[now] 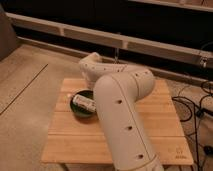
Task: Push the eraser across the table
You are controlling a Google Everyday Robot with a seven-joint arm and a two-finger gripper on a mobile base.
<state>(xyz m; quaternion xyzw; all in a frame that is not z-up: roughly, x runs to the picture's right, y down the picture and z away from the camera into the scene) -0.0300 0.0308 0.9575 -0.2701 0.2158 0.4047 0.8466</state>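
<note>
The light-wood slatted table (70,140) fills the middle of the camera view. My white arm (122,115) rises from the bottom edge, bends at a thick elbow (137,80) and reaches left to a rounded joint (91,66) above the table's far left part. The gripper is not in view; it lies somewhere behind or below that joint, covered by the arm. The eraser is hidden.
A dark green bowl (82,107) stands on the table's left half, partly covered by the arm, with a whitish packet (83,102) in it. Cables (197,107) lie on the floor to the right. A dark wall with a rail (60,27) runs behind.
</note>
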